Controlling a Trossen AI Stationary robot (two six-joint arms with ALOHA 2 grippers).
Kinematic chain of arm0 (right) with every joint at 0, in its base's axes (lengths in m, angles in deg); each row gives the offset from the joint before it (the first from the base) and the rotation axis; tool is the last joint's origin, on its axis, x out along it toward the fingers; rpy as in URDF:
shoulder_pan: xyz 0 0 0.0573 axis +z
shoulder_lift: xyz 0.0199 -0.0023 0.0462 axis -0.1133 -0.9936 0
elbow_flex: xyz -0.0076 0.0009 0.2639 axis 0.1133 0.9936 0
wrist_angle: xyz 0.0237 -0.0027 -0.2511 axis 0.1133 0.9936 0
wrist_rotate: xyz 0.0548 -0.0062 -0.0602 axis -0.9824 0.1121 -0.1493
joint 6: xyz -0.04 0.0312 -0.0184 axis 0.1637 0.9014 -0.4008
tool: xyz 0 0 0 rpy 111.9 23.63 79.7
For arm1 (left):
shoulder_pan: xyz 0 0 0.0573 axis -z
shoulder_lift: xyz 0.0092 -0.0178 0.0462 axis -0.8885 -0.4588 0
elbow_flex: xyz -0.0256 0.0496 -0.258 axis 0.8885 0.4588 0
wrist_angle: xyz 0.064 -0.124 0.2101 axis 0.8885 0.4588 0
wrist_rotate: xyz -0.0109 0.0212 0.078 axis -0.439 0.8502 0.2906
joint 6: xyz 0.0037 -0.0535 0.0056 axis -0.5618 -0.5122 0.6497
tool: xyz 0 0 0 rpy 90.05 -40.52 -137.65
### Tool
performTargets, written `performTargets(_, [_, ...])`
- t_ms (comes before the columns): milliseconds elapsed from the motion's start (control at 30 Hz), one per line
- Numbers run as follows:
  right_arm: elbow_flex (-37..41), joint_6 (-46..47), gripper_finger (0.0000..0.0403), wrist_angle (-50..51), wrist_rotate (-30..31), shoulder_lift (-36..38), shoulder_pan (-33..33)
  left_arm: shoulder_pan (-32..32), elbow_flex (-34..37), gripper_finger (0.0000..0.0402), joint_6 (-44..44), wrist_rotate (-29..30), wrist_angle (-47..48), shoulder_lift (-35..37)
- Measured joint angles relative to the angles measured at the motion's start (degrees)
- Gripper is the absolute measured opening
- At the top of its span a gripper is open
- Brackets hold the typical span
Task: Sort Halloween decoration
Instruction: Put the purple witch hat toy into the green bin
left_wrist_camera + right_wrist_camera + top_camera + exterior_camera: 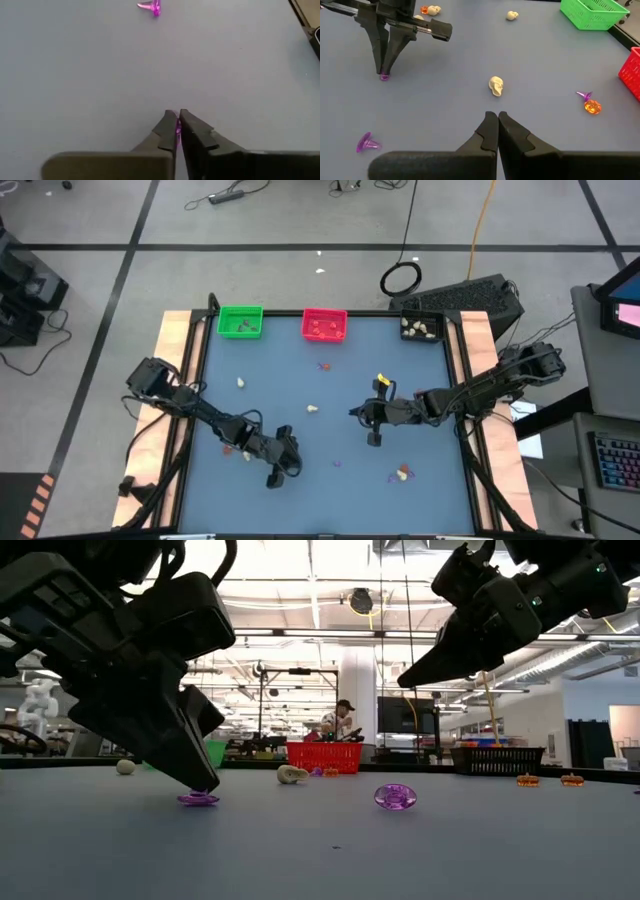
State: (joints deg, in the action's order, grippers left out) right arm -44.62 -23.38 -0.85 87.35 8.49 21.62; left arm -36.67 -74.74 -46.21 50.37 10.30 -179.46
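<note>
From above, the left gripper (272, 478) sits low at about seven o'clock on the blue table (330, 420), while the right gripper (366, 425) hovers near its centre; green tray (240, 321), red tray (324, 325) and black tray (421, 328) line the twelve o'clock edge, with cream, orange and purple trinkets scattered between. At table level, the left gripper's tips touch down on a purple trinket (198, 798), and another purple piece (395, 796) lies at three o'clock from it. The left wrist camera shows its fingers pinching that purple trinket (177, 131). The right wrist camera shows the right gripper (498, 118) pressed together, empty, near a cream skull (496, 85).
</note>
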Motion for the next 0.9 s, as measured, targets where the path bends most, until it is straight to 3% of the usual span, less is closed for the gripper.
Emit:
performTargets(400, [0.0,0.0,0.0,0.0,0.07,0.02,0.0,-0.68,0.04,0.0004,0.54,1.02,0.76,4.39])
performTargets(667, [0.0,0.0,0.0,0.0,0.04,0.02,0.0,-5.17,0.04,0.0003,1.73,5.87,14.4,16.33])
performTargets(900, [0.0,0.0,0.0,0.02,0.0,0.02,0.0,-16.63,0.04,0.0003,2.7,6.36,29.4,28.74])
